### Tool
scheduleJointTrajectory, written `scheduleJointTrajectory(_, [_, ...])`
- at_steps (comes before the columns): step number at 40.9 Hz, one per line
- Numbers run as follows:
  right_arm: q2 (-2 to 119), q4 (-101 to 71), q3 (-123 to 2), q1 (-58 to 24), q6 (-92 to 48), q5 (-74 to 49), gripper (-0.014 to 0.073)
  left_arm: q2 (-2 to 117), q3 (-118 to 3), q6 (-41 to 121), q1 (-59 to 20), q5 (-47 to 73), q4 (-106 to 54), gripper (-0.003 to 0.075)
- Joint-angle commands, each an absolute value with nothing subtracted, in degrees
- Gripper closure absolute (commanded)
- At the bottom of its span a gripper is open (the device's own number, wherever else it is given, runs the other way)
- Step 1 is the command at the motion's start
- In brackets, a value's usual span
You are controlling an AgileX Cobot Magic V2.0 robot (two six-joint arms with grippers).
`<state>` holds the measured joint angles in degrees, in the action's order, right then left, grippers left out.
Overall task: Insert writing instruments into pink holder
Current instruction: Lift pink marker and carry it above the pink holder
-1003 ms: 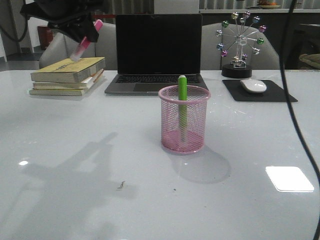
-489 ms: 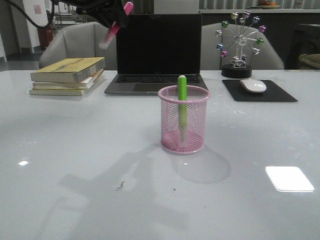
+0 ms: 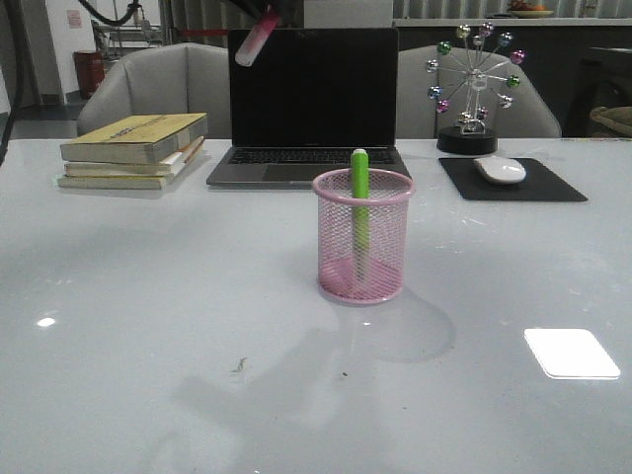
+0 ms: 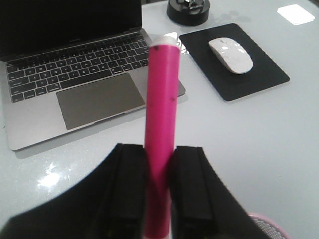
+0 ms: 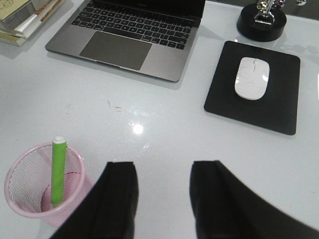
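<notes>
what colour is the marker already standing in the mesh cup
Lime green marker with a white tip, clearest in the front view.

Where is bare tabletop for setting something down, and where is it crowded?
Bare: the wide near stretch either side of the pink holder, and between it and the laptop. Crowded: the far edge, with books, laptop, mouse pad and wheel ornament.

A glossy white table (image 3: 148, 296) carried a pink mesh cup (image 3: 362, 237) at its centre. At 12 o'clock from the cup sat an open laptop (image 3: 308, 99), at 10 o'clock a stack of books (image 3: 133, 150), and at 2 o'clock a black mouse pad (image 3: 513, 181) and a ferris-wheel ornament (image 3: 472, 89).
</notes>
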<state>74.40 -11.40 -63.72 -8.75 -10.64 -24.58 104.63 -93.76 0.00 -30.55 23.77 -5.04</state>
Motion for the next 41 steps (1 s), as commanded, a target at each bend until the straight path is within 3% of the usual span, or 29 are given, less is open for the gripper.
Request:
scheduleJointTrajectory(1, [72.2, -11.5, -66.0, -8.4, -11.1, -20.6, 0.0212, 101.0, -95.3, 0.0, -31.9, 18.8, -4.0, 0.0629])
scheduleJointTrajectory(31, [72.2, -11.2, -66.0, -8.4, -11.1, -22.4, 0.0212, 101.1, -95.0, 0.0, -38.2, 12.6, -1.9, 0.0629])
scheduleJointTrajectory(41, [72.2, -10.1, -66.0, -8.4, -11.1, -23.1, 0.0212, 101.1, -86.9, 0.0, -38.7, 5.6, -2.8, 0.0629])
